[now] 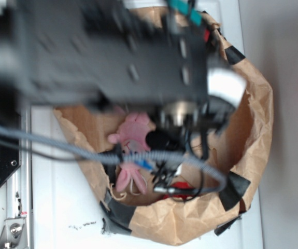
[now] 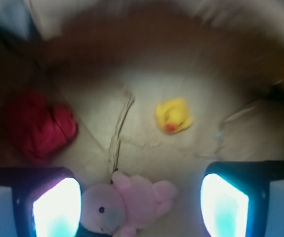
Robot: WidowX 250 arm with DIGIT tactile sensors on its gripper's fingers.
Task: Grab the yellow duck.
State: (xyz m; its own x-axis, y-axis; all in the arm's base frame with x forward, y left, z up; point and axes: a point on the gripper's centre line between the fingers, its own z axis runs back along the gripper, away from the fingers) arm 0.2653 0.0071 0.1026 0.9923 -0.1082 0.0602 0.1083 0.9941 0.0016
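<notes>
The yellow duck [image 2: 173,116] lies on the brown paper floor of the bag, small and glossy with a red-orange beak; it is ahead of my gripper [image 2: 139,207] and apart from it. My gripper is open, its two bright pads [image 2: 56,207] wide apart. A pink plush bunny [image 2: 127,202] lies between the fingers without being clamped. In the exterior view the dark arm [image 1: 112,57] covers the bag's inside and the duck is hidden; the pink plush bunny [image 1: 133,135] shows beneath the arm.
A crumpled red object [image 2: 40,126] lies at the left of the bag floor in the wrist view. The brown paper bag's wall [image 1: 252,124] rings the whole area, with black tape on its rim. A grey cable [image 1: 86,153] crosses the bag.
</notes>
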